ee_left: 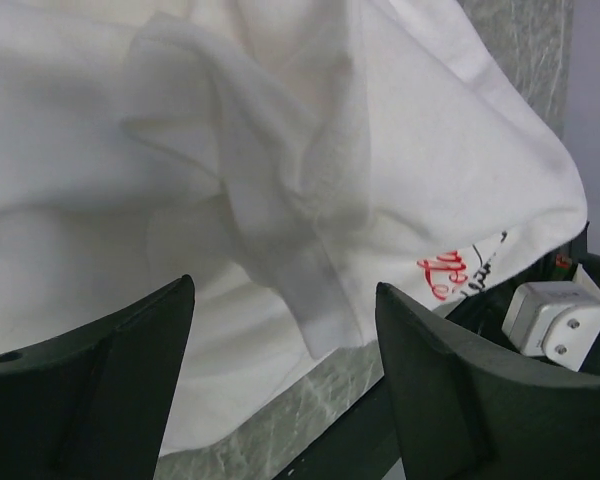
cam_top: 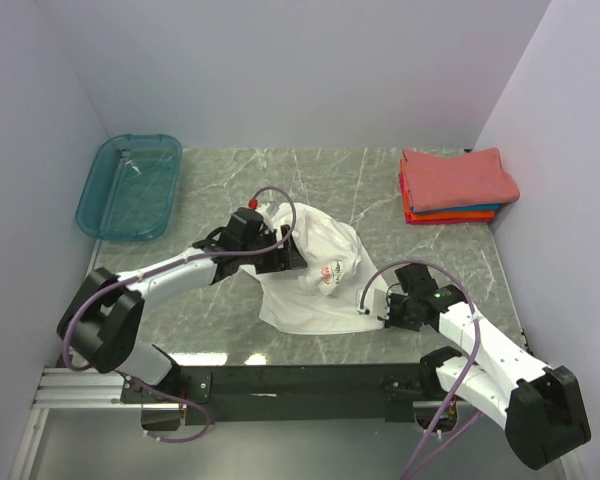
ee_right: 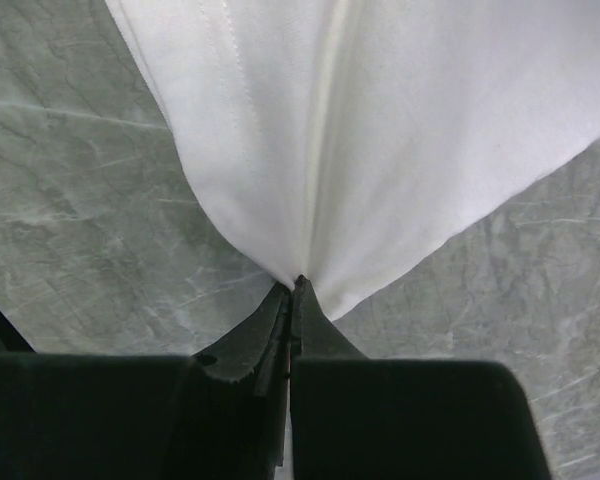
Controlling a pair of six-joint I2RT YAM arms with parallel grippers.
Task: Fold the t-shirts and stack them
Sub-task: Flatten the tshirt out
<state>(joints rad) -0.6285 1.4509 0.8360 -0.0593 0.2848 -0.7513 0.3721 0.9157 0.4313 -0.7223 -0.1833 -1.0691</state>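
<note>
Top external shows the tee [cam_top: 320, 270] crumpled mid-table [cam_top: 230, 330], print showing, well apart from the stack [cam_top: 455, 185] of folded tees in the far right corner. The bin [cam_top: 130, 187] sits far left, out of play.

My right gripper [ee_right: 295, 285] is clamped tight on the tee's near edge, with cloth fanning away from the pinch. The wrist view shows a seam running into the jaws. My left gripper [ee_left: 285, 300] stands wide over the far left side of the heap. A raised ridge of cloth lies ahead of the gap between its fingers, and I can see nothing pinched.

I judge this to be the spreading step: get two holds, then pull the tee flat before any fold. Next I need the left to settle onto that ridge and close on one layer, ideally a hem or shoulder, though I cannot tell which part it is. Then I should draw the arms apart gently, so the right's thin pinch does not slip.
</note>
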